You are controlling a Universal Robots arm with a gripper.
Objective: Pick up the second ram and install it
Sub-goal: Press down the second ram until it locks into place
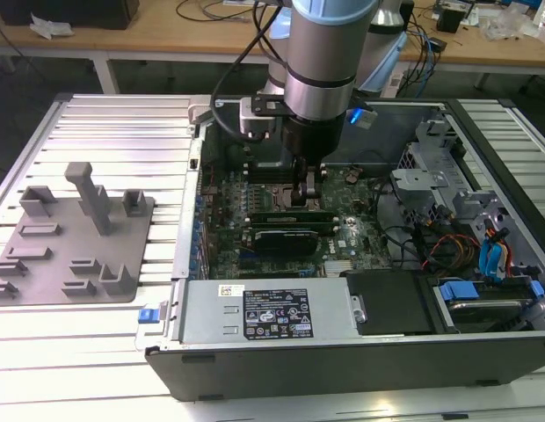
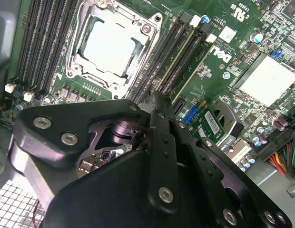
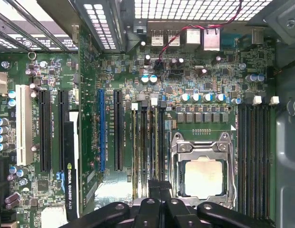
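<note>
Exterior view: hand [image 1: 308,195] over the motherboard [image 1: 343,233].

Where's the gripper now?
The gripper sits low inside the computer case in the exterior view; in the second wrist view it's at memory slots beside the processor socket.

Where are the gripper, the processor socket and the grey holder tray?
Gripper [image 1: 308,195]: exterior view, between its fingertips, low over the motherboard.
Processor socket [image 3: 202,175]: first wrist view, its pale centre inside the metal frame.
Holder tray [image 1: 53,255]: exterior view, flat part of its base, at the view's left.
</note>
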